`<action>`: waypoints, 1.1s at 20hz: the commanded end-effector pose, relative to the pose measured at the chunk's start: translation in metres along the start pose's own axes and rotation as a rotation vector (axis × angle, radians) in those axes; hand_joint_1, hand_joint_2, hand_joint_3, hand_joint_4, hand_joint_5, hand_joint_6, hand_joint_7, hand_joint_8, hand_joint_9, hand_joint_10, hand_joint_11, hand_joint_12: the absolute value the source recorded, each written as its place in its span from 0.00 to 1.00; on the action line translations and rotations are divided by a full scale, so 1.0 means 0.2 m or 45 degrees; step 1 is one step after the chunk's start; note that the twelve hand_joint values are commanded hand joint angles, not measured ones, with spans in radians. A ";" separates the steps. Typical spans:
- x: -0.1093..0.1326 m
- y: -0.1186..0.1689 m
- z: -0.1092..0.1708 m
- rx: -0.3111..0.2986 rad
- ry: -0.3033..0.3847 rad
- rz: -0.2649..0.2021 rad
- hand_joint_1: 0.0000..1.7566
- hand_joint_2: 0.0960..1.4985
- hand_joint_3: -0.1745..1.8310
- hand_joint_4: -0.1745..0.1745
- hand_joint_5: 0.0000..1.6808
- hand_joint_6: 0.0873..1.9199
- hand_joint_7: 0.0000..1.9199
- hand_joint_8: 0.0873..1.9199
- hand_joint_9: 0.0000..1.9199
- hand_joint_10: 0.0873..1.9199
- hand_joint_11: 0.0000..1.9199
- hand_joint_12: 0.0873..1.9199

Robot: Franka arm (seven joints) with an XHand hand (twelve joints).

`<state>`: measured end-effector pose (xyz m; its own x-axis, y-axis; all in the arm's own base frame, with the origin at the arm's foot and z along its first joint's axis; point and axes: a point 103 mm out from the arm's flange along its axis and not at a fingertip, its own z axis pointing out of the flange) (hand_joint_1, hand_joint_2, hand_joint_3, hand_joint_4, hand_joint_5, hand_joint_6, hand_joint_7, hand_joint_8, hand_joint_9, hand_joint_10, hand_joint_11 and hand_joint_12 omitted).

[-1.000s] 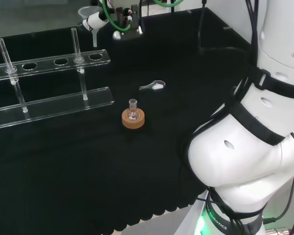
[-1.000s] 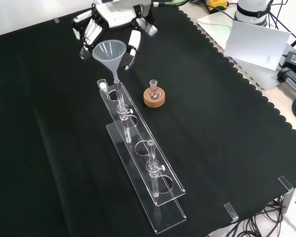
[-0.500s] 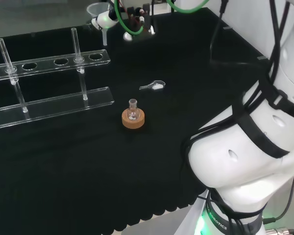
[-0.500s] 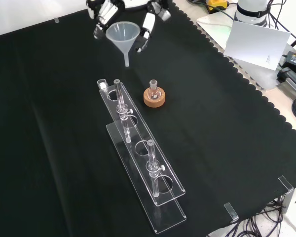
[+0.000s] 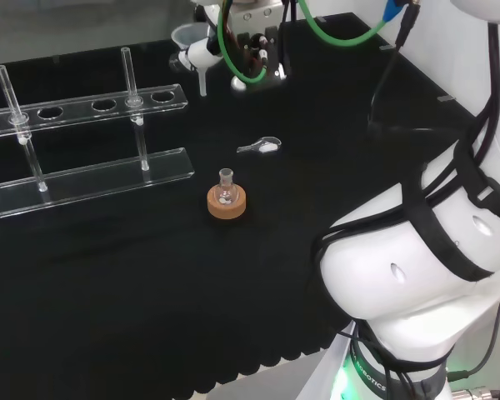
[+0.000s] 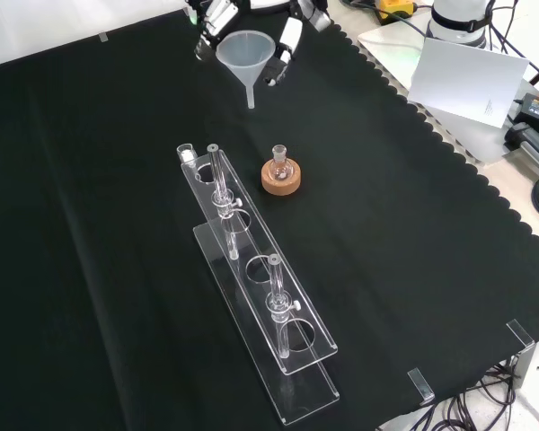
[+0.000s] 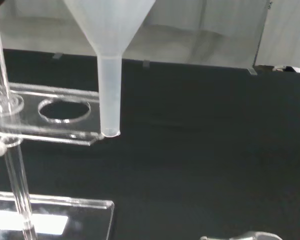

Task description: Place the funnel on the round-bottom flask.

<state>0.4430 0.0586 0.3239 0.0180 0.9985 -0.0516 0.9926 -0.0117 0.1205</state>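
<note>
Holding funnel in hand, above cloth, w/ flask apart.

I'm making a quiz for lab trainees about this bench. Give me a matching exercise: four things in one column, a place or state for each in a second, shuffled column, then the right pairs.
Things:
1. funnel
2. round-bottom flask
3. test tube rack
4. small scoop

Places or states:
A. lying flat on the black cloth
B. standing on a cork ring
C. held in the air by the hand, spout down
D. holding upright glass tubes

Pairs: 1-C, 2-B, 3-D, 4-A
</note>
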 end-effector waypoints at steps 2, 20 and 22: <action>-0.04 -0.11 0.08 0.015 -0.022 0.048 0.34 0.47 0.14 0.58 0.44 0.02 0.51 0.26 0.49 0.13 0.08 0.76; -0.10 -0.30 0.37 0.031 0.029 0.138 0.35 0.46 0.15 0.61 0.45 0.03 0.52 0.25 0.49 0.13 0.08 0.75; -0.10 -0.32 0.41 0.036 0.040 0.141 0.35 0.46 0.15 0.61 0.45 0.03 0.52 0.25 0.49 0.13 0.08 0.75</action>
<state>0.3928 0.0386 0.2494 0.1119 0.9934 -0.0249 0.9887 -0.1088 0.1028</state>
